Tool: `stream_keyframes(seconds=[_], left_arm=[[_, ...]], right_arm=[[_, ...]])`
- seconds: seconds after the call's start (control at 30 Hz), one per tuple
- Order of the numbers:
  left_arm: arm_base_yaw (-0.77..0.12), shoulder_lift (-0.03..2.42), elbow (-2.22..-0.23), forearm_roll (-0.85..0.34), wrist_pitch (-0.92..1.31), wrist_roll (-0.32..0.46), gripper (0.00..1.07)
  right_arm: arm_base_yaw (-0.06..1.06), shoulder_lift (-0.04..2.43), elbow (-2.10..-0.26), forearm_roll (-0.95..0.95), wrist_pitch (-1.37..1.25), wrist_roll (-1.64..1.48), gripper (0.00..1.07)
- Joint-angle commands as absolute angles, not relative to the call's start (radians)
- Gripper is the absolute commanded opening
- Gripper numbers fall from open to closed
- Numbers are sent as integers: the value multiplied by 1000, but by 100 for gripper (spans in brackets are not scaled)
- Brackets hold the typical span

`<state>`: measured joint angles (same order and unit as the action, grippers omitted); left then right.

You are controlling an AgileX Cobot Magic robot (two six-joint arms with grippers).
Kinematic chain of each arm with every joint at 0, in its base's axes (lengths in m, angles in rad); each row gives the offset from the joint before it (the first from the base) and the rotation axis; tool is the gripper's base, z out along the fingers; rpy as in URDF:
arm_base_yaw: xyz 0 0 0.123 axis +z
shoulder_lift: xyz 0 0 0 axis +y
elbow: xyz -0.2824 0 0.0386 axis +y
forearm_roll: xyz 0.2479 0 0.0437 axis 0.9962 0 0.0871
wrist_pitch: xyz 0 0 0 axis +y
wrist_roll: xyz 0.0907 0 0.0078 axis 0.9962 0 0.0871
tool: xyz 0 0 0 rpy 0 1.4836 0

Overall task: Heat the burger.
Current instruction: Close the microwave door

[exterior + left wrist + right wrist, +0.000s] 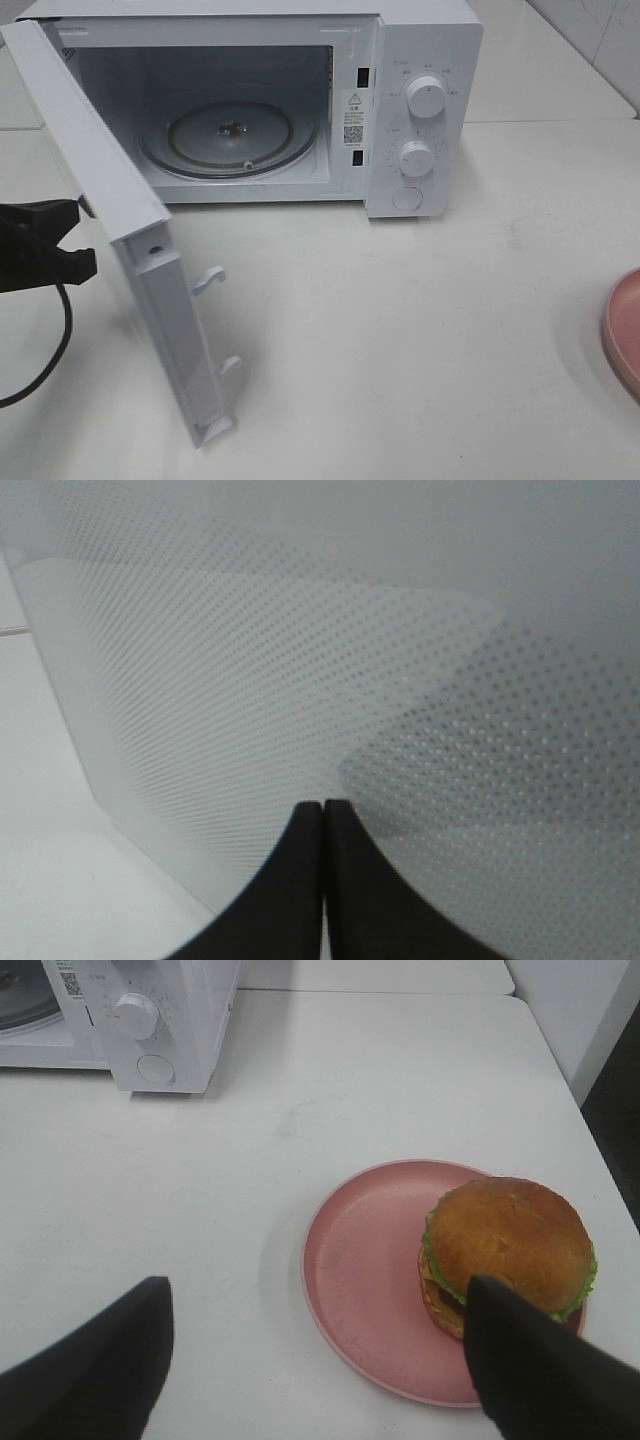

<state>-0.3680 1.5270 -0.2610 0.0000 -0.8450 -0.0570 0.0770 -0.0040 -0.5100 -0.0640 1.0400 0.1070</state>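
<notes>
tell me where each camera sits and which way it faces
Exterior high: above the table, looking down at the open microwave and its door; left tool at the edge, plate rim at right.
Left wrist: on the left arm, close against the door's dotted window; shut fingers.
Right wrist: on the right arm, above the burger on the plate; open fingers.
Shared: microwave, plate.

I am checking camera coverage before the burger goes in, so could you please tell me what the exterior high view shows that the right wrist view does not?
Only the exterior high view shows the open white microwave door, the round glass turntable whole, and the shut black left gripper beside the door.

Only the right wrist view shows the golden-bun burger and the open black right gripper above it.

Both show the white microwave's control knobs, the round pink plate and the white table.
</notes>
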Motion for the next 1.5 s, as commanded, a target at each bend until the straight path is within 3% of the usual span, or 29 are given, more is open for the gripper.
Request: stream_keyframes(seconds=[0.03, 0.6, 0.77, 1.5], left_arm=[[-461, 1571, -324, -99, -853, -38, 0], [-648, 1703, -585, -425, -773, 146, 0], [-664, 1739, -670, -438, -703, 184, 0], [-664, 1867, -938, -439, -611, 182, 0]], right_arm=[[71, -30, -509, -63, 1043, 98, 76], [71, -30, -509, -63, 1043, 99, 76], [71, -30, -509, -63, 1043, 99, 76], [71, -30, -509, -63, 1043, 99, 76]])
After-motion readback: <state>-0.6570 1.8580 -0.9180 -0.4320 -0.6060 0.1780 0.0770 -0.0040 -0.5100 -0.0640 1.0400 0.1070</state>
